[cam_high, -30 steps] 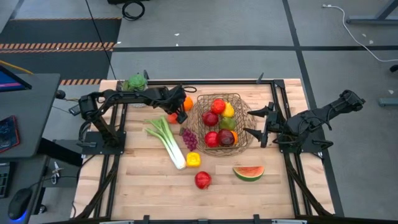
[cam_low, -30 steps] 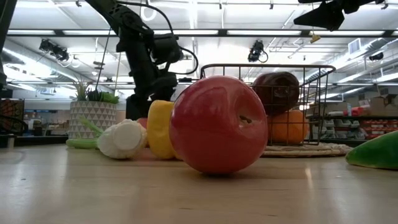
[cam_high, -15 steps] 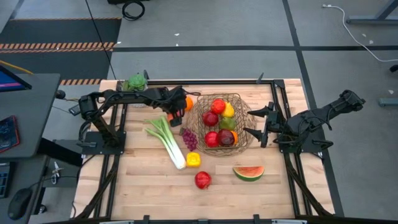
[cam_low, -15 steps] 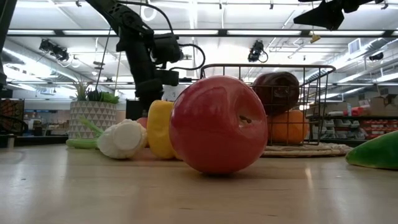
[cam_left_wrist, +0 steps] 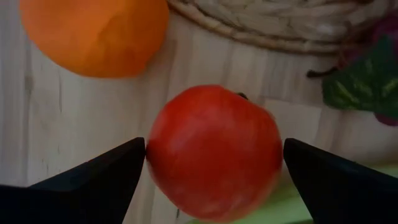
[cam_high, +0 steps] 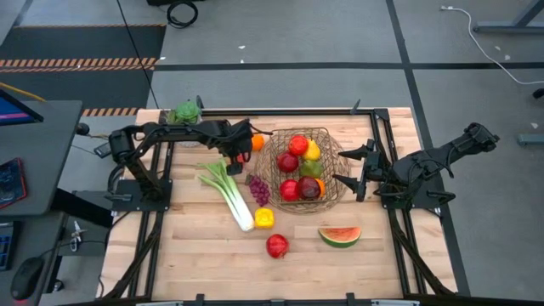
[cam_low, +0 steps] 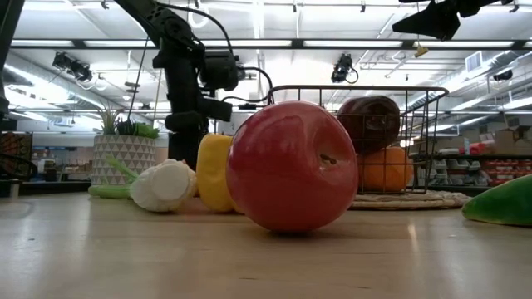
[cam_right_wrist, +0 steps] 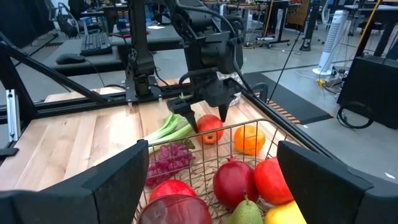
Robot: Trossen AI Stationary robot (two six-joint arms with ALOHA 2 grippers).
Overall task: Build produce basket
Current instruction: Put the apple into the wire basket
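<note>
My left gripper is down at a red apple on the table just left of the basket, and is open around it. The apple also shows in the right wrist view. The wire basket holds red apples, a yellow fruit, a green pear and an orange. An orange lies on the table beside my left gripper. My right gripper waits open and empty at the basket's right rim. My left gripper has the red apple between its two fingers, one on each opposite side. The fingers come from above, pointing down. The apple rests on the table.
On the table in front of the basket lie a leek, purple grapes, a yellow pepper, a red apple and a watermelon slice. A potted plant stands at the far left.
My left gripper has gone a little toward the table's left edge, away from the basket's rim and onto the red apple.
</note>
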